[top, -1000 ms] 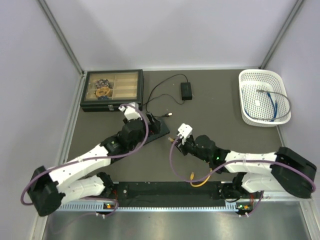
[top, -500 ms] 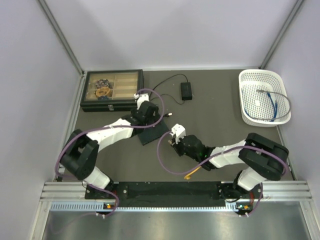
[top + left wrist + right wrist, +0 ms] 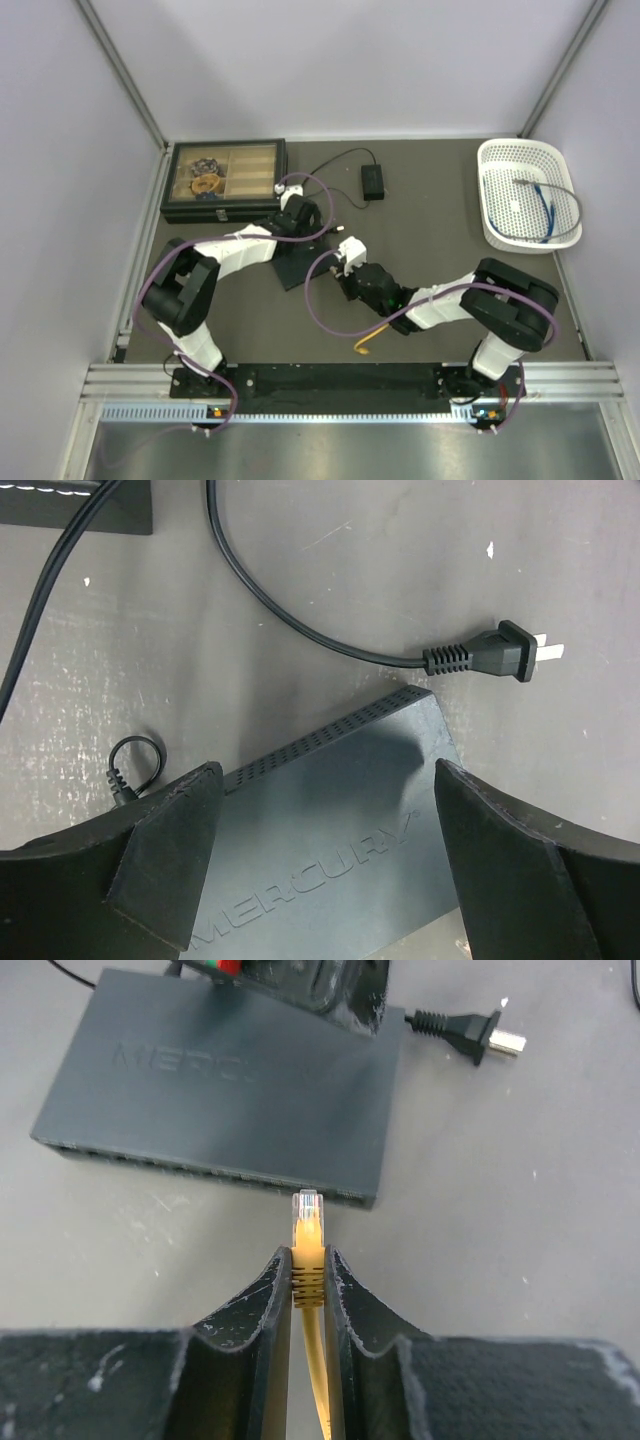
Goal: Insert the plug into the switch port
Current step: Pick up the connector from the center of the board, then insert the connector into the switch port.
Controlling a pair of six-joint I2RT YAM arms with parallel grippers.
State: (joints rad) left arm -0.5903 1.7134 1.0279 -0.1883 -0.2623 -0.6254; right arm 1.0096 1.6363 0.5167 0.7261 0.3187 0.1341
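Note:
The switch, a flat dark grey box (image 3: pixel 300 268) marked MERCURY, lies mid-table. In the left wrist view my left gripper (image 3: pixel 325 865) is open, its fingers straddling the box (image 3: pixel 330 810) on both sides. My right gripper (image 3: pixel 307 1260) is shut on the yellow boot of the plug (image 3: pixel 307 1210). The plug's clear tip points at the box's port edge (image 3: pixel 200 1163), a short gap in front of it, near its right end. The yellow cable (image 3: pixel 368 345) trails back toward the arm bases. In the top view my right gripper (image 3: pixel 342 280) sits just right of the box.
A black mains plug (image 3: pixel 495 655) on a black lead lies just beyond the box. A small black power brick (image 3: pixel 372 181) is farther back. A black compartment case (image 3: pixel 225 180) stands at the back left. A white basket (image 3: pixel 525 230) with a blue cable (image 3: pixel 548 205) stands at the back right.
My left gripper came down lower over the box. My right gripper moved left with the plug, closer to the box's edge.

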